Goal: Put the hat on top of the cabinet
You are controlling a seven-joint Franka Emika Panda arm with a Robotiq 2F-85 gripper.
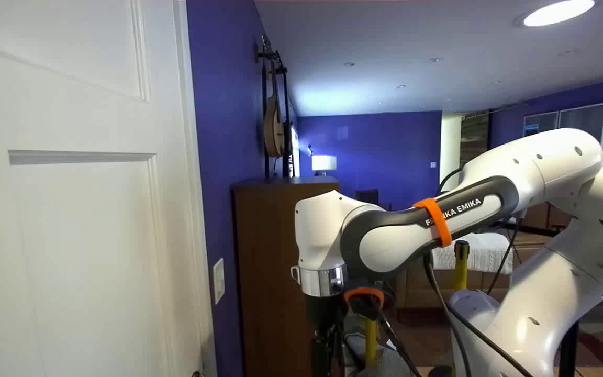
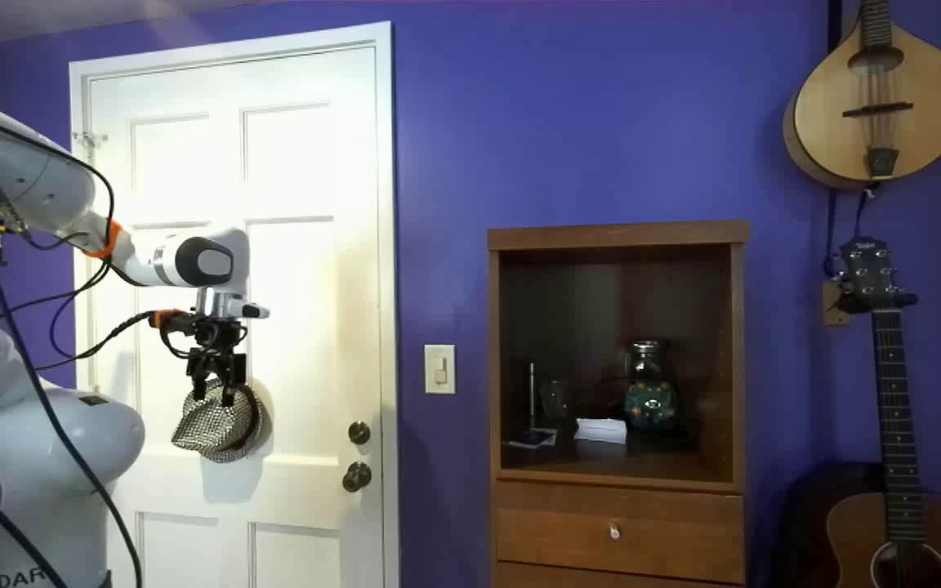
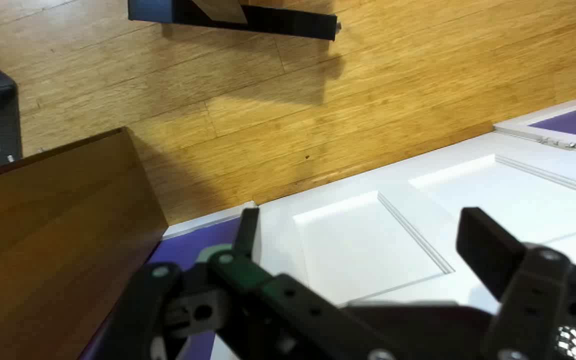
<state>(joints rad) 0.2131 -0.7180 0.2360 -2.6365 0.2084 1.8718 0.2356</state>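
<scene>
left of centre in an exterior view, the checked hat [image 2: 216, 426] is overlapped by the spread claw [image 2: 214, 397], and if only its seemingly soft edge were pinched, it could be dropped before the wooden cabinet [image 2: 617, 235] at right is reached.

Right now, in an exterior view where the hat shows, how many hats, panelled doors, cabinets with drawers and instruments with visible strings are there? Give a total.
Hat: 1
Panelled door: 1
Cabinet with drawers: 1
Teardrop-bodied instrument and guitar, both stringed: 2
Total: 5
</scene>
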